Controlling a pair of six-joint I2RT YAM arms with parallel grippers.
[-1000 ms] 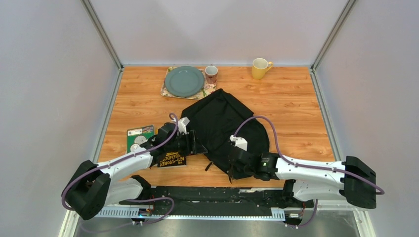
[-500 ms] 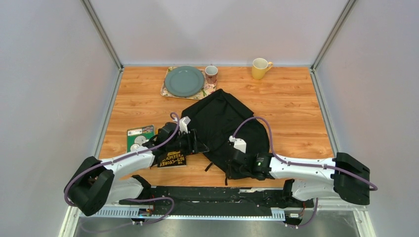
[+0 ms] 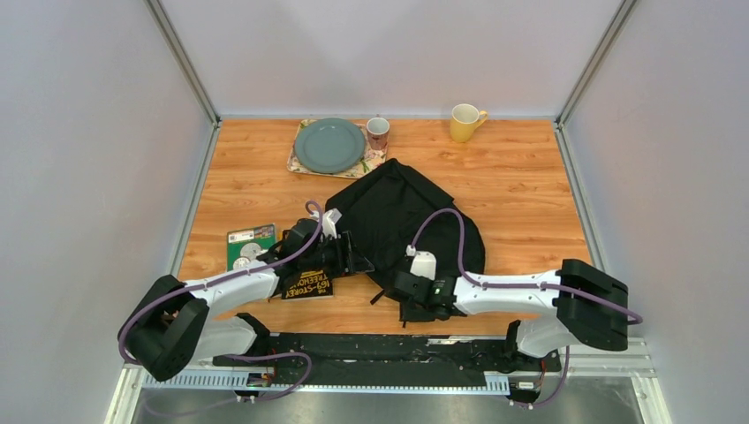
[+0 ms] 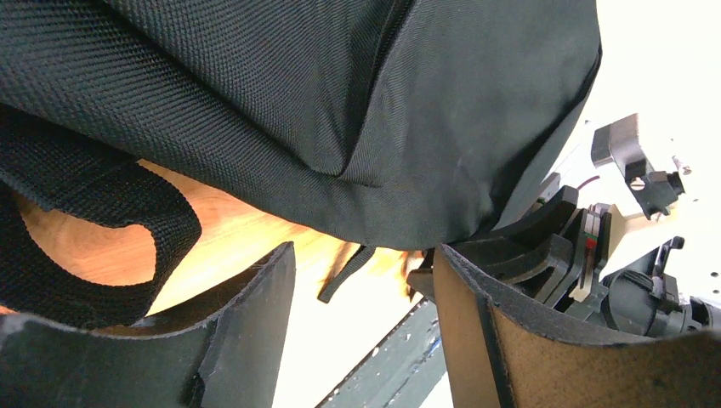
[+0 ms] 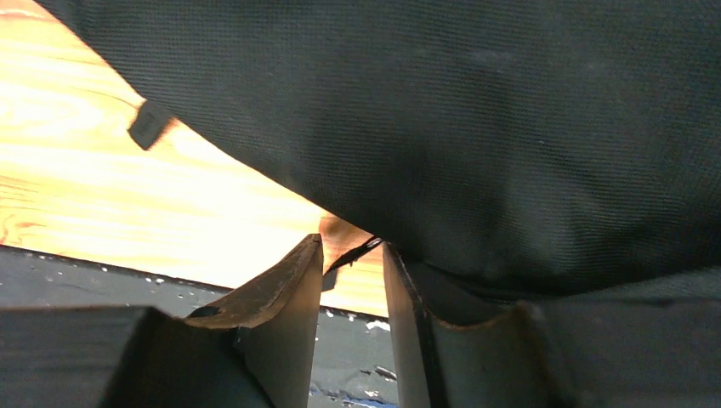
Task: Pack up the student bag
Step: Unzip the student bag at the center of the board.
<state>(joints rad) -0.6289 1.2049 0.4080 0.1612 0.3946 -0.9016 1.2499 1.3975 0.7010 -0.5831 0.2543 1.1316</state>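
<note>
**Desk:** Where does the overhead lens sit?

**Photographer:** High behind the arm bases, which lie at 6 o'clock. It faces down and takes in the whole table, with the student bag at centre.

**Desk:** And the wrist cameras?

**Photographer:** Both are very close to the bag's 6 o'clock edge. The left wrist faces 3 o'clock past its own fingers, catching the right arm. The right wrist faces mostly down. They share that hem and the wood beneath.
</note>
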